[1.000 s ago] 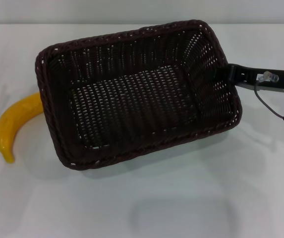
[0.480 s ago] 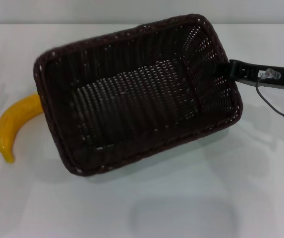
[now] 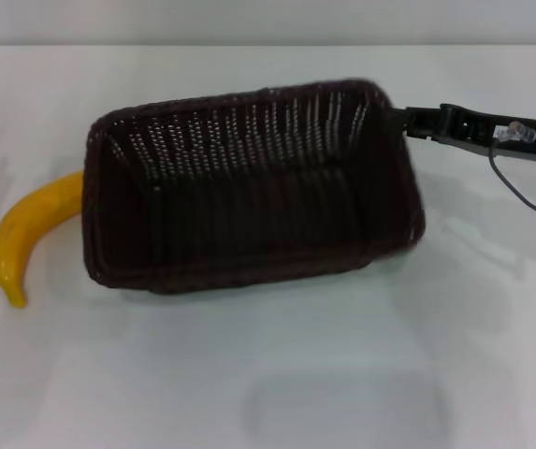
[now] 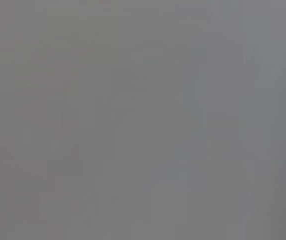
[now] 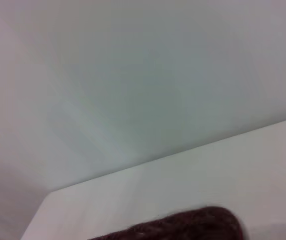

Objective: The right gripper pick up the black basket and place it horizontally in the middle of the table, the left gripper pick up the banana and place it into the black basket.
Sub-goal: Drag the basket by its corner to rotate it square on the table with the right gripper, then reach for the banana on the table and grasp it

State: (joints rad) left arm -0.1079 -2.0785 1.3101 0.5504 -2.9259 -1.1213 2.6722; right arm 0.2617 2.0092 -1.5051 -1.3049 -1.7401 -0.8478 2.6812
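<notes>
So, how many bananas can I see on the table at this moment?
1. The banana lies on the table on the robot's left, its upper end hidden behind the black basket. The basket's dark floor shows no fruit.

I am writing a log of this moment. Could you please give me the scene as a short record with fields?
basket: black basket on the table, long side nearly level across the head view
right claw: right gripper at the basket's far right corner, letting go of its rim
banana: banana on the table, at the basket's left side
left claw: not in view
task stage: basket placing under way; banana not yet picked
</notes>
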